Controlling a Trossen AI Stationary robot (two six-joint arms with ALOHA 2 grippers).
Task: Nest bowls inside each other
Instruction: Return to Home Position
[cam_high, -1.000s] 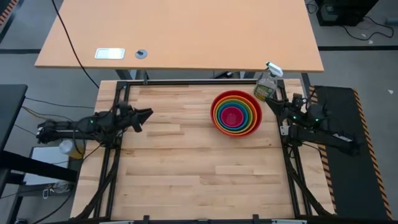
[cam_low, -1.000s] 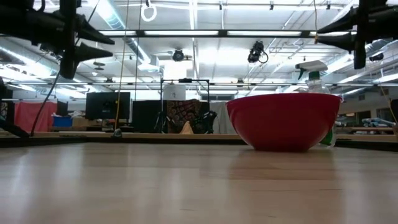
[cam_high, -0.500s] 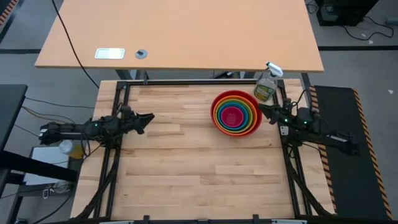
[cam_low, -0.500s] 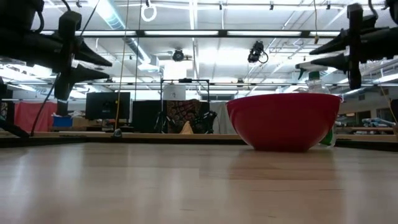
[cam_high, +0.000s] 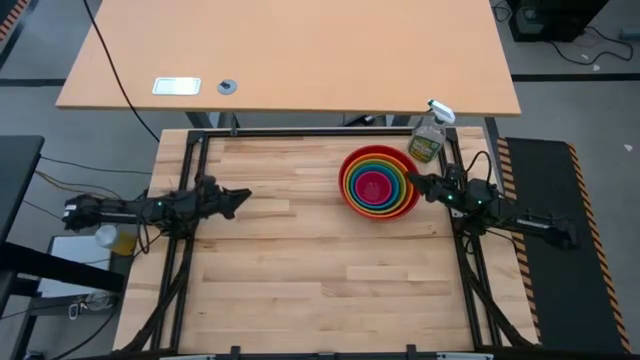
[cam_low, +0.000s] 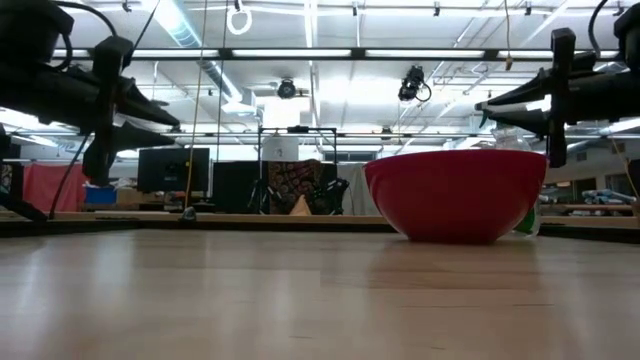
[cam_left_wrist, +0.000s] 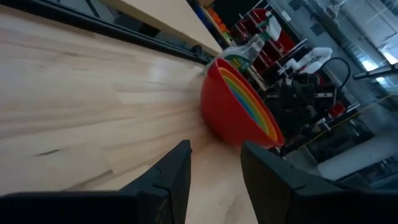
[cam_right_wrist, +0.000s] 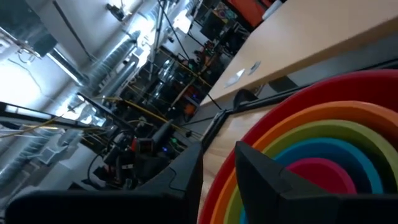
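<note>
A stack of nested bowls (cam_high: 379, 181) rests on its base on the wooden table, right of centre: red outermost, then orange, yellow, green, blue and pink rings inside. In the low view only the red outer bowl (cam_low: 456, 193) shows. My right gripper (cam_high: 413, 182) hovers level just beside the stack's right rim, open and holding nothing; in its wrist view the bowls (cam_right_wrist: 323, 143) fill the space past my right gripper (cam_right_wrist: 217, 163). My left gripper (cam_high: 243, 196) hovers open near the table's left edge, pointing toward the bowls (cam_left_wrist: 239, 109), far from them.
A spray bottle (cam_high: 428, 138) stands at the table's far right corner, just behind the bowls. A black frame rail (cam_high: 320, 131) runs along the far edge. A second tabletop (cam_high: 290, 50) lies beyond. Bare wood stretches across the table's middle and near side.
Both grippers have sunk toward the table and rolled about their own axes. My right gripper has also drawn toward the bowls' right rim. The bowls have not moved.
</note>
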